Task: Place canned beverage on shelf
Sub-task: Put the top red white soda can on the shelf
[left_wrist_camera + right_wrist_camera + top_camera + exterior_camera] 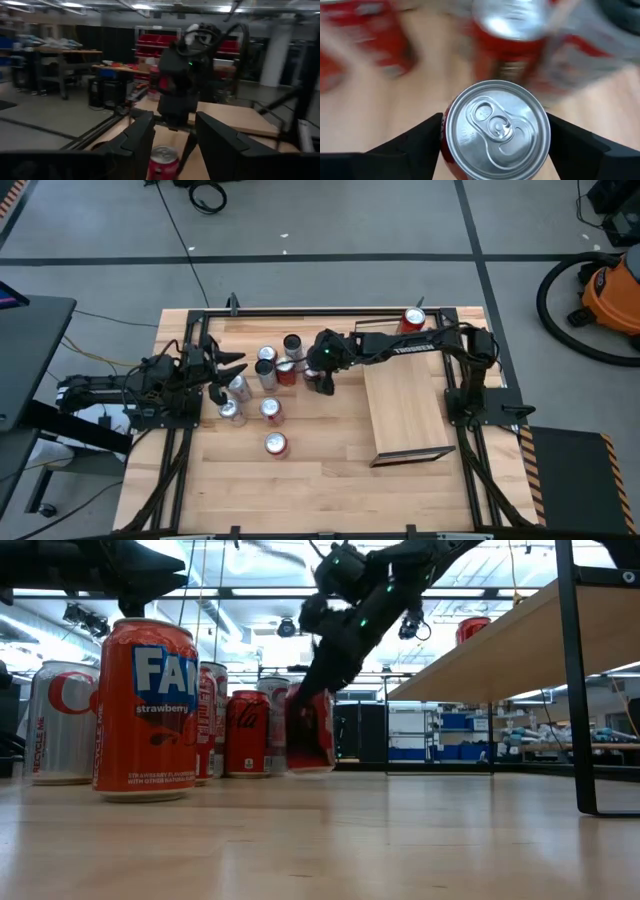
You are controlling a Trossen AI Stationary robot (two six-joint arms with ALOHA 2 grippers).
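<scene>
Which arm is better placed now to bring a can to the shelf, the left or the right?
Probably the right. Its gripper sits around a red can, a finger on each side, and the shelf lies beside that arm. The left gripper waits at the far side of the cans.

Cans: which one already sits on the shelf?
The red can at the shelf's far end, alone; the other cans stand on the tabletop beside it, except the one in the right gripper.

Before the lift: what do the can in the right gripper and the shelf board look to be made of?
Can between the right gripper's fingers: probably aluminium. The top is bare, brushed silver with a pull tab; the side is printed glossy red.

Shelf: appears to be light wood, matte, with visible grain and thin dark rims at its short ends. Solid wood or veneer cannot be told.
</scene>
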